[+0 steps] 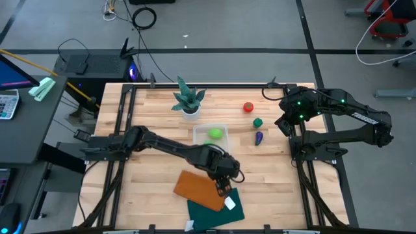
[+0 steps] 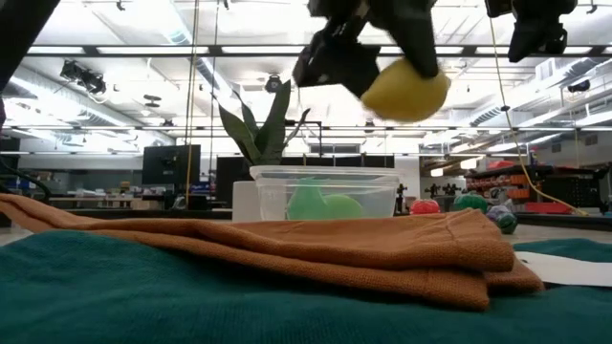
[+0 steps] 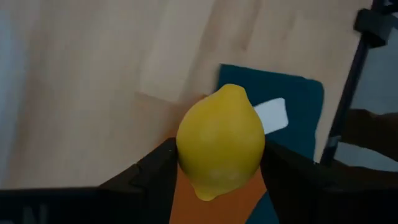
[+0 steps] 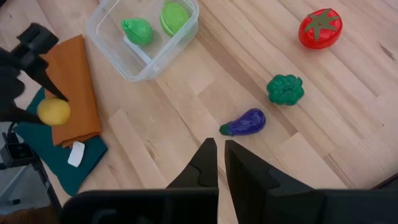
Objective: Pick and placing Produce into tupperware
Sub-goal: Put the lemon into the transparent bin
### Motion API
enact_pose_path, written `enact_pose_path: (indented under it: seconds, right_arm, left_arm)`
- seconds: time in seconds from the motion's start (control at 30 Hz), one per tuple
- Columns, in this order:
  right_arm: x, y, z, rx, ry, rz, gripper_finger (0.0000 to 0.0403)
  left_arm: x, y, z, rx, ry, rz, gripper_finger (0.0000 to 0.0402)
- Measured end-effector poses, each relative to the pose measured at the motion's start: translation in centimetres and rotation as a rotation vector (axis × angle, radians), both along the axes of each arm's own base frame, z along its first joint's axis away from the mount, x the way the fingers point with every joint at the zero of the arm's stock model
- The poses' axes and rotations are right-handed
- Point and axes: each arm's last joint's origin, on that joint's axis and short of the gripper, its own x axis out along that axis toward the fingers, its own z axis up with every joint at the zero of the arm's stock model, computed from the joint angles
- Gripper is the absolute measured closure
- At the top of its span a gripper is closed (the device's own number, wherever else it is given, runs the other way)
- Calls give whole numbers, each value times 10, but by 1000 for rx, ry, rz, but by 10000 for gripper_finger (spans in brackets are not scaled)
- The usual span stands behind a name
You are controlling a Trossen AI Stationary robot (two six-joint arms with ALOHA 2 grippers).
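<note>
A yellow lemon (image 3: 221,146) hangs in my left gripper (image 1: 223,184) above the orange cloth (image 1: 195,188) near the table's front middle. The clear tupperware (image 4: 106,50) stands on the table farther back and holds two light green pieces (image 4: 137,30) (image 4: 174,15). A red tomato (image 4: 320,28), a dark green broccoli (image 4: 285,89) and a purple eggplant (image 4: 244,122) lie on the wood to the tub's right. My right gripper (image 4: 221,149) is shut and holds nothing, high over the table's right side, near the eggplant. My left gripper pinches the lemon's two opposite sides (image 3: 186,155) between its two fingers (image 3: 155,171), about the middle of its length. The fingers slant down from above and lie across the lemon. The lemon is lifted clear (image 2: 406,91), well above the cloths.
A spiky potted plant (image 1: 188,101) stands behind the tub. A dark green cloth (image 1: 218,211) with a white tag (image 1: 229,203) lies under the orange one at the front edge. Bare wood lies between the cloths and the tub.
</note>
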Motion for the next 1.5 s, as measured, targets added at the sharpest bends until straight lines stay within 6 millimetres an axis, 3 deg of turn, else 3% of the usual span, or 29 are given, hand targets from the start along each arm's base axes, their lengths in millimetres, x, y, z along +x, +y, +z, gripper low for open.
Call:
enact_pose_path:
  seconds: [0.33,0.63,0.9,1.17,1.5]
  right_arm:
    - [0,0,0,0,0,0,403]
    - [0,0,0,0,0,0,403]
    - [0,0,0,0,0,0,403]
    - [0,0,0,1,0,-1,403]
    - [0,0,0,0,-3,0,403]
  left_arm:
    - [9,38,28,67,-60,31,191]
    - [3,86,24,180,74,77,183]
    - [3,117,23,226,103,109,181]
    - [0,134,3,235,173,125,190]
    - [-2,132,-29,225,215,144,177]
